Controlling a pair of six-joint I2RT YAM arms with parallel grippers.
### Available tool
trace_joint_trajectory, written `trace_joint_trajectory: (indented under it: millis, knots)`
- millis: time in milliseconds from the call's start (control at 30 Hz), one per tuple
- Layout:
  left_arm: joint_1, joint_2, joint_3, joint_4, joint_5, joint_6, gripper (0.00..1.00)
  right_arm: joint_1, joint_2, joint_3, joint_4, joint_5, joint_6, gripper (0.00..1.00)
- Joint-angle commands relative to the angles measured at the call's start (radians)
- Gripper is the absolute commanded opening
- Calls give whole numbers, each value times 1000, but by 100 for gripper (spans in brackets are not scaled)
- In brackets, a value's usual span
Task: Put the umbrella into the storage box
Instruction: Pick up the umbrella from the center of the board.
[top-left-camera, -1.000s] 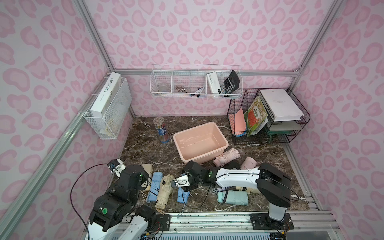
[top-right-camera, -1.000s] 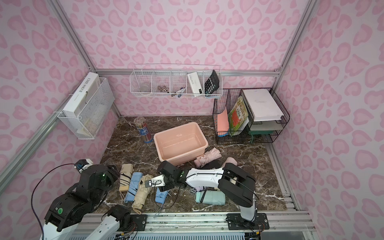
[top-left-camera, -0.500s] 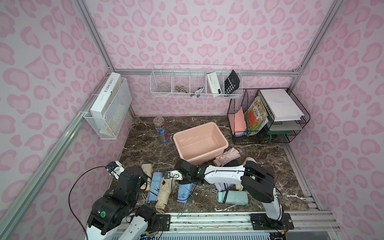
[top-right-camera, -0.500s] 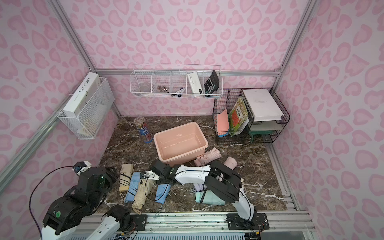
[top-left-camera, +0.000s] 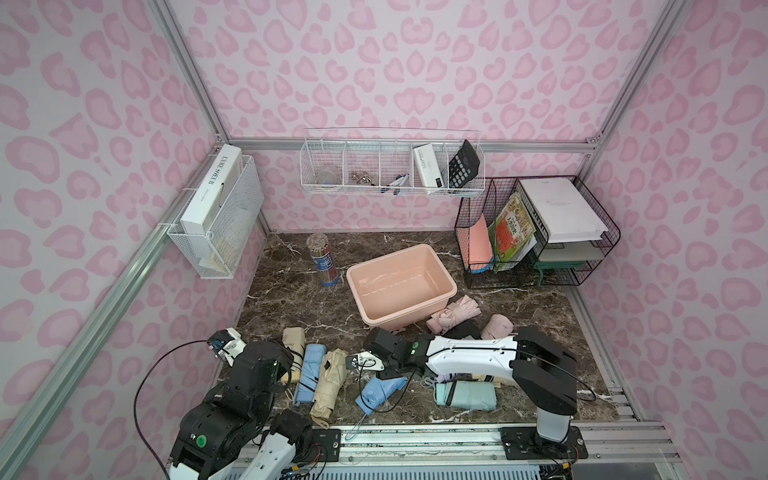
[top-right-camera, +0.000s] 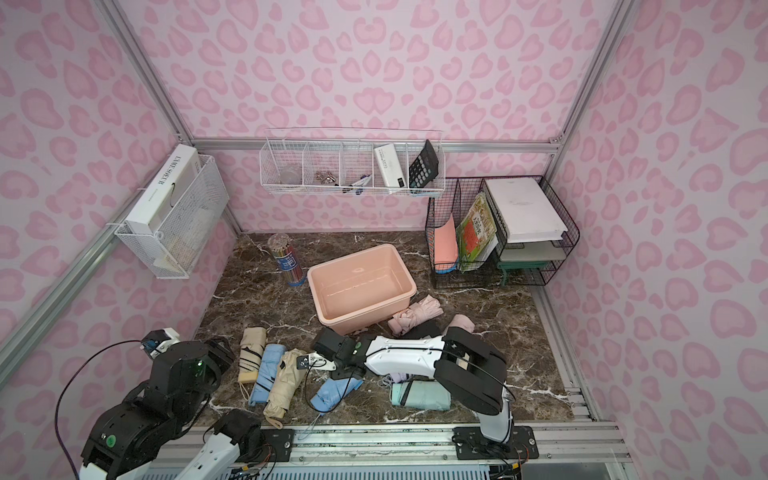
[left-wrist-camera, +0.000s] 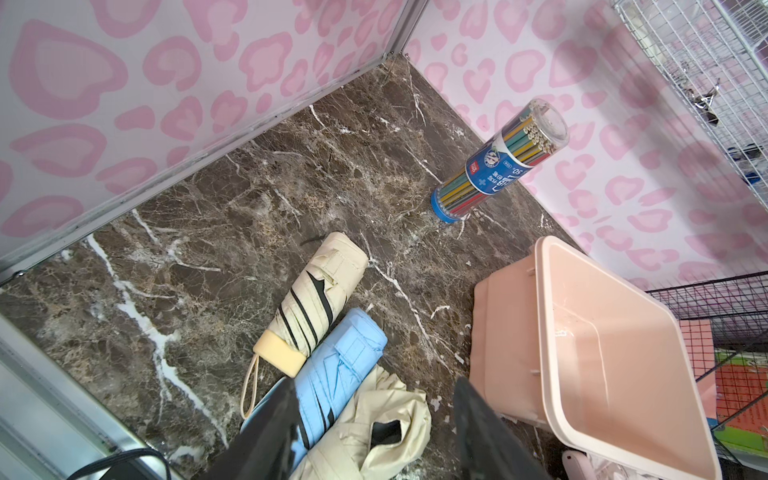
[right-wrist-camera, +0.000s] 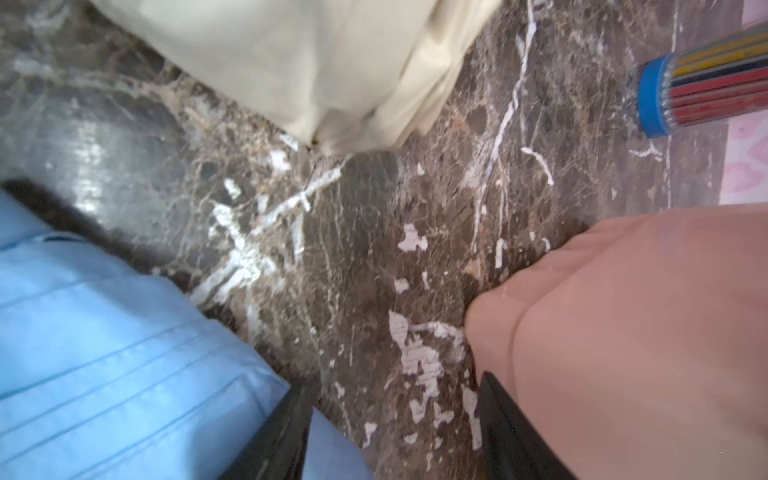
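- Peach storage box (top-left-camera: 399, 313), frame centre on the marble worktop (top-left-camera: 291, 299), bare floor showing.
- Blue umbrella (top-left-camera: 380, 390) lies lower centre, outside it, beside the right claw (right-wrist-camera: 395, 382), spread wide.
- Left claw (left-wrist-camera: 376, 380) spread above three folded umbrellas (left-wrist-camera: 345, 361).
- Wall basket (top-left-camera: 357, 160) holds a calculator (top-left-camera: 463, 170).

The right gripper (right-wrist-camera: 395, 384) hangs over brown, white-veined marble tabletop (right-wrist-camera: 365, 232). Its two black fingers (right-wrist-camera: 278, 440) are spread apart, with bare stone and a corner of the blue umbrella between them. Close on one side of the gripper lies a pleated light blue umbrella (right-wrist-camera: 108, 353), overlapped by one finger. On the opposite side is the rounded corner of the peach-pink storage box (right-wrist-camera: 644, 340); contact cannot be told. Ahead of the gripper lies a blurred cream umbrella (right-wrist-camera: 316, 62). Farther out, a blue-ended pencil tube (right-wrist-camera: 706, 87) meets the pink wall (right-wrist-camera: 744, 166).
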Motion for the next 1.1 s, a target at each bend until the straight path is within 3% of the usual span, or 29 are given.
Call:
trace_joint_trajectory:
  millis: [0,367,733,1067]
  knots:
    - [1,9,-10,22,23,18,60,-6,-36,5,-85,-83,12,59]
    - [0,63,-28,86,82,61,61,-8,-130,-29,-135,-335,-108,72]
    - [1,69,-37,112,111,82,61,-4,-131,-39,-165,-412,-194,89]
    - [1,68,-34,114,120,93,62,1,-81,6,-233,-438,-284,91]
